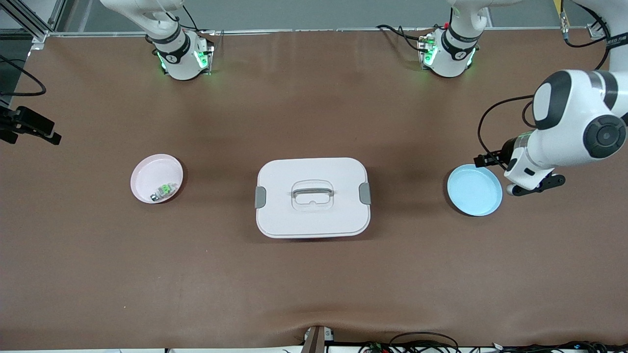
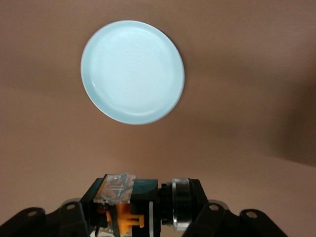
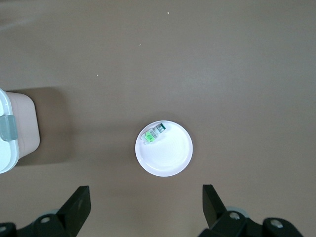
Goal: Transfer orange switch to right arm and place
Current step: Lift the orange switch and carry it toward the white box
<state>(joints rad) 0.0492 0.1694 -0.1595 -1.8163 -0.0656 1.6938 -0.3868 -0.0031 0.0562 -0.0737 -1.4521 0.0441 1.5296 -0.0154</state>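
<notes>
The orange switch [image 2: 129, 210], a small black part with orange marks and a clear top, lies crosswise between the fingers of my left gripper [image 2: 144, 203], which is shut on it. That gripper [image 1: 535, 185] hangs over the table just beside the light blue plate [image 1: 474, 190], toward the left arm's end; the plate [image 2: 132, 71] holds nothing. The switch does not show in the front view. My right gripper [image 3: 145, 202] is open and holds nothing, high above the pink plate [image 3: 170, 158]. The front view shows the bases of both arms.
A white lidded box [image 1: 313, 197] with a handle and grey clips stands mid-table; its corner [image 3: 17, 131] shows in the right wrist view. The pink plate [image 1: 152, 171], toward the right arm's end, holds a small green-and-silver part [image 1: 164, 190], [image 3: 153, 133].
</notes>
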